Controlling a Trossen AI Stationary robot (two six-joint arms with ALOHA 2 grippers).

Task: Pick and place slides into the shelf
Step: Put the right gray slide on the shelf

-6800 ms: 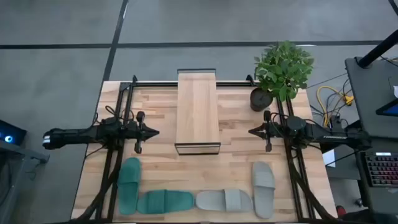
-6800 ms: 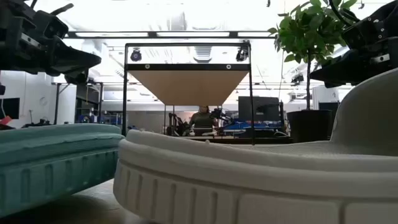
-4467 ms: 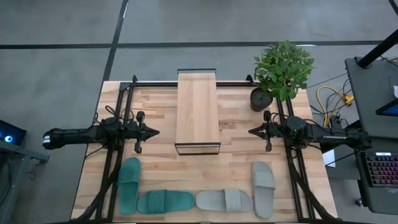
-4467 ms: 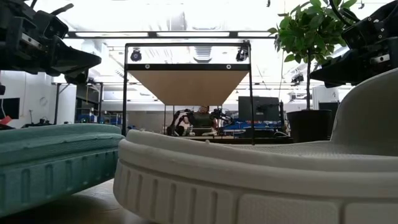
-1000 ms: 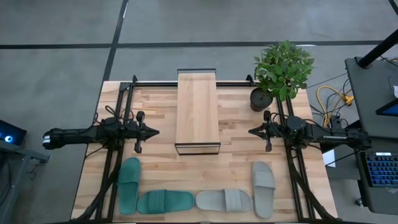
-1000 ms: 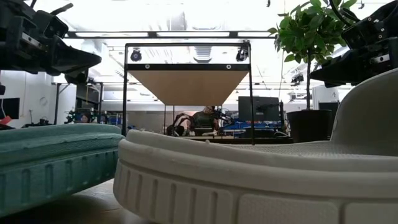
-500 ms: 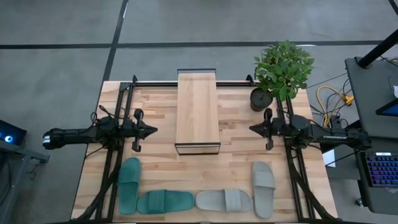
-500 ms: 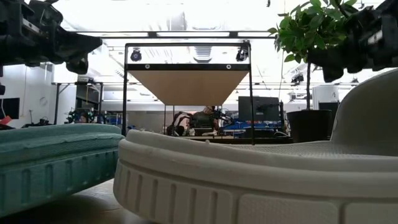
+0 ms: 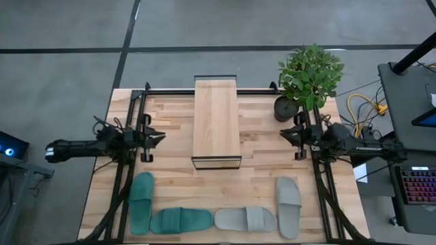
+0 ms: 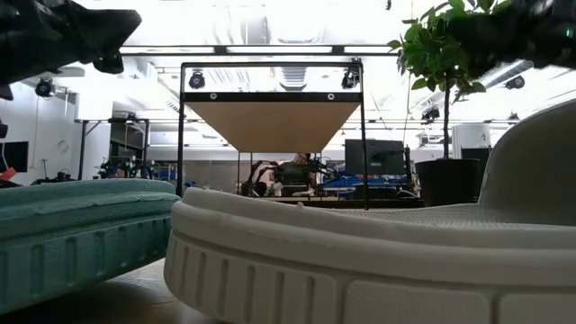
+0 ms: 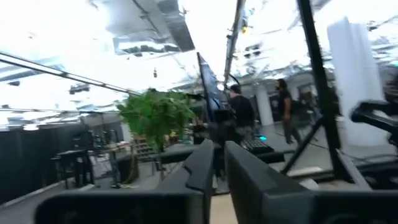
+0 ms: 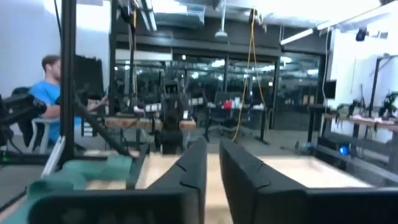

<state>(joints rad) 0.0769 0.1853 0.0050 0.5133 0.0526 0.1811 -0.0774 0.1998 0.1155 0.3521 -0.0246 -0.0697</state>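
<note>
In the high view the shelf (image 9: 216,122) stands mid-table, a long wood plank on a thin dark frame. Along the near edge four slides lie sole-down: two teal (image 9: 142,202) (image 9: 180,220) and two pale grey (image 9: 246,219) (image 9: 289,206). My left gripper (image 9: 161,136) hangs left of the shelf and my right gripper (image 9: 283,134) right of it, both shut and holding nothing. The low view fills with a teal slide (image 10: 81,234) and a grey slide (image 10: 360,261), with the shelf (image 10: 273,121) behind. Each wrist view shows its fingers together (image 11: 219,165) (image 12: 212,165).
A potted plant (image 9: 308,78) stands at the far right corner of the table (image 9: 262,177), close to my right arm. Bare wood lies between the shelf and the row of slides. Desks and cables are right of the table; people show in the room beyond.
Both arms have stayed on their own sides of the shelf. Both have risen, climbing to the top of the low view. Slides and shelf have stayed put.
</note>
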